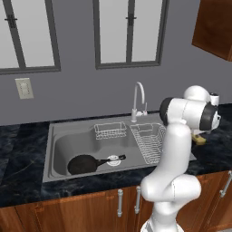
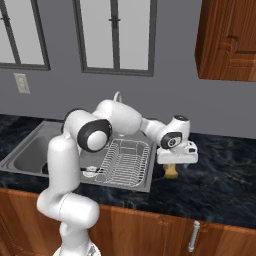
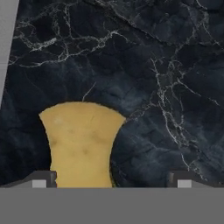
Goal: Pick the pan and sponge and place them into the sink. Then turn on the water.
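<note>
The black pan [image 1: 84, 164] lies in the left half of the grey sink [image 1: 68, 138], its handle pointing right toward the white drain. The yellow sponge [image 2: 171, 171] rests on the black marbled counter right of the sink [image 2: 27, 150], also seen as the sponge [image 1: 200, 140] behind the arm. My gripper [image 2: 173, 164] hangs straight over it, pointing down. In the hand view the sponge [image 3: 81, 144] lies between the wide-apart fingertips [image 3: 41, 179], nearer the left one, and my gripper [image 3: 111, 181] is open and holds nothing. No stream falls from the faucet [image 1: 138, 97].
A wire dish rack [image 1: 149, 141] fills the sink's right part, seen also as the rack [image 2: 125, 162]. A wire basket [image 1: 110, 130] hangs at the back. A wooden wall cabinet [image 2: 227, 40] is above the counter on the right. Bare counter [image 2: 220, 180] lies around the sponge.
</note>
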Robot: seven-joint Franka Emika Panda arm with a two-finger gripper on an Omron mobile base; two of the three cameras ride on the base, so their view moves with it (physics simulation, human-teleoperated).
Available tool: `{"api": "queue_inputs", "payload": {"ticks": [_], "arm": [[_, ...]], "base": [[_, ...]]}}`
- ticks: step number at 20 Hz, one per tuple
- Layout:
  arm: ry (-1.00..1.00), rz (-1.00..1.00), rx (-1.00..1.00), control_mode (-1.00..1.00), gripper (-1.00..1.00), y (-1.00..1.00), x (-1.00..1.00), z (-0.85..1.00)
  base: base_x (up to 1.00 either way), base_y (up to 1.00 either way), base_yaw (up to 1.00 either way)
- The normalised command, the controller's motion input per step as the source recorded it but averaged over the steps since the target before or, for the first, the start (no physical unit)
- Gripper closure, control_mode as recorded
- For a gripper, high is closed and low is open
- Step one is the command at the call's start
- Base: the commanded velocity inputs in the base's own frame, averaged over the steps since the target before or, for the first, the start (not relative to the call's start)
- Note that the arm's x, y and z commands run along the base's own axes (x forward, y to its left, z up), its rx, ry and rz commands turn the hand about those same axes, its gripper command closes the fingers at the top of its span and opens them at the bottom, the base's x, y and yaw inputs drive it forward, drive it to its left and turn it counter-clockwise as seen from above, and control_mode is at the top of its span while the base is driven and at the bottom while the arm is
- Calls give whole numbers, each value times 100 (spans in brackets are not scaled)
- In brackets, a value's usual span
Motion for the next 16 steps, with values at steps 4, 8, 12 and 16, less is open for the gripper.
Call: {"api": "queue_inputs", "payload": {"ticks": [4, 8, 12, 16], "arm": [[0, 4, 0, -100, -100, 46, -2, 0], [0, 1, 0, -100, -100, 31, -3, -11], [0, 0, 0, -100, -100, 3, 0, -25], [0, 0, 0, -100, -100, -8, 0, -14]], "base": [[0, 0, 0], [0, 0, 0], [0, 0, 0], [0, 0, 0]]}}
